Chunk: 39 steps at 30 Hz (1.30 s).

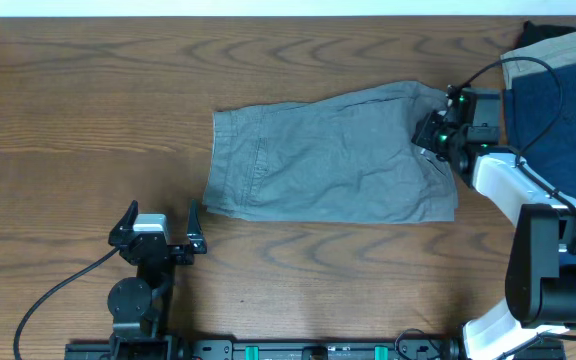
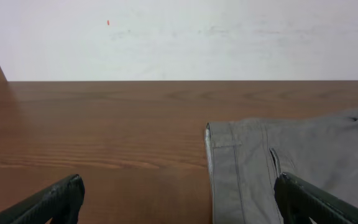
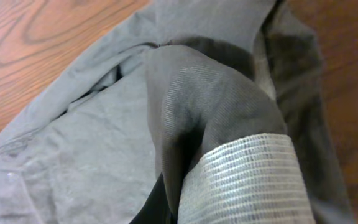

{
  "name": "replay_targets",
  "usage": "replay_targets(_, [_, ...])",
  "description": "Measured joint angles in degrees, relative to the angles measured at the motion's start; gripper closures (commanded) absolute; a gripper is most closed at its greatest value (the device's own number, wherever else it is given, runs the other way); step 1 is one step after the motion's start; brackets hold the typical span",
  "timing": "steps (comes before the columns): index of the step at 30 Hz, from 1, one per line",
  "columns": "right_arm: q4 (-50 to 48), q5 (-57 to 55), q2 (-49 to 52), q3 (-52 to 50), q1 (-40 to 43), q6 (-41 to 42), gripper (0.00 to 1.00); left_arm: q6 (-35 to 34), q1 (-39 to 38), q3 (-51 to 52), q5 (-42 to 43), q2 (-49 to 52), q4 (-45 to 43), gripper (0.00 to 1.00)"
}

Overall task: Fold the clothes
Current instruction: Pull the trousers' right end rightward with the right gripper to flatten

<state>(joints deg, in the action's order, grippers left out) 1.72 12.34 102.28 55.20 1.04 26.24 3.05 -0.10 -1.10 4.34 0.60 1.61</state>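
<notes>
The grey shorts lie flat across the middle of the table. My right gripper is at their right edge, shut on the waistband. In the right wrist view the grey fabric bunches up and the pale inner waistband drapes over the fingers, hiding them. My left gripper is open and empty, near the table's front left, short of the shorts' left edge. In the left wrist view the shorts' hem lies between the fingers, further ahead. A navy-blue garment lies at the far right.
A tan garment lies under the navy one at the back right corner, with a dark item behind it. A black cable runs over the navy garment. A white wall stands behind the table.
</notes>
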Motion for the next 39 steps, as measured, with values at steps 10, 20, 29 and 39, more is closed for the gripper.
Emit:
replay_targets(10, [8.4, -2.1, 0.1, 1.6, 6.8, -1.0, 0.13, 0.0, 0.0, 0.0, 0.0, 0.0, 0.0, 0.02])
replay_targets(20, [23.7, -3.1, 0.2, 12.7, 10.8, -7.9, 0.01, 0.0, 0.0, 0.0, 0.0, 0.0, 0.0, 0.02])
replay_targets(29, [29.4, 2.6, 0.2, 15.8, 10.6, -9.0, 0.01, 0.0, 0.0, 0.0, 0.0, 0.0, 0.0, 0.02])
replay_targets(39, [31.8, -5.7, 0.2, 15.9, 9.8, -10.0, 0.01, 0.3, 0.0, 0.0, -0.3, 0.0, 0.0, 0.02])
